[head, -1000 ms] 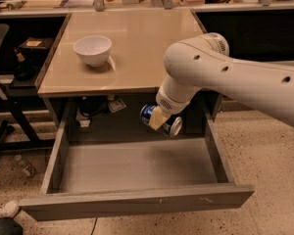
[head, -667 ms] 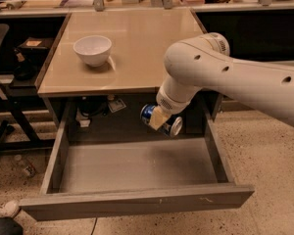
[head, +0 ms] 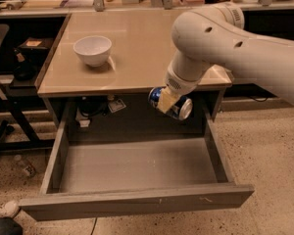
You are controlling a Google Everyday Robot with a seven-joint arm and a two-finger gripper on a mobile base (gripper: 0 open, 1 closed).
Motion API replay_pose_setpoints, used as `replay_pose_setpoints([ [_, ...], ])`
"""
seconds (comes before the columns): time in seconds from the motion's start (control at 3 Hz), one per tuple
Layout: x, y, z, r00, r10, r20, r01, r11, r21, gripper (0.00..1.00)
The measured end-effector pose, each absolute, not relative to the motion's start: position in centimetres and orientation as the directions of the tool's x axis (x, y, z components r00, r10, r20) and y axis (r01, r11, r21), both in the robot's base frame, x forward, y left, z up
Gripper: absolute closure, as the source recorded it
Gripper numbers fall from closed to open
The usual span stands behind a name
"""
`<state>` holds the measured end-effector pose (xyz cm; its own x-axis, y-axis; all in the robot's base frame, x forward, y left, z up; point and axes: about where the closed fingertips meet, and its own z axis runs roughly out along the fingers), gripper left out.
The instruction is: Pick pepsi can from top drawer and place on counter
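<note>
My gripper [head: 167,102], closed on the can [head: 182,109], has risen from the drawer [head: 137,166] up to the front edge of the bench [head: 147,48], so I think placing comes next.

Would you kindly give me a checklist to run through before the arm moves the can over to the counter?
1. Grip: end effector shut on pepsi can: ok.
2. Can lifted out of top drawer: ok.
3. Can higher than counter edge: cannot tell.
4. Bare landing spot to the right of the white bowl: ok.
5. Can upright: not ok, it lies sideways.
</note>
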<state>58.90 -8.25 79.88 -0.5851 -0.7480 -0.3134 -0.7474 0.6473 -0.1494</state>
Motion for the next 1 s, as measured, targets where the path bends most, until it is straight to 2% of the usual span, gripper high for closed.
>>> replay_pose_setpoints([
  [0.67, 59.8, -12.3, 85.2, -0.611, -0.726, -0.315, -0.700, 0.682, -0.215, 1.00],
  [1.0, 62.2, -12.3, 86.6, -0.596, -0.733, -0.327, -0.706, 0.673, -0.220, 1.00],
])
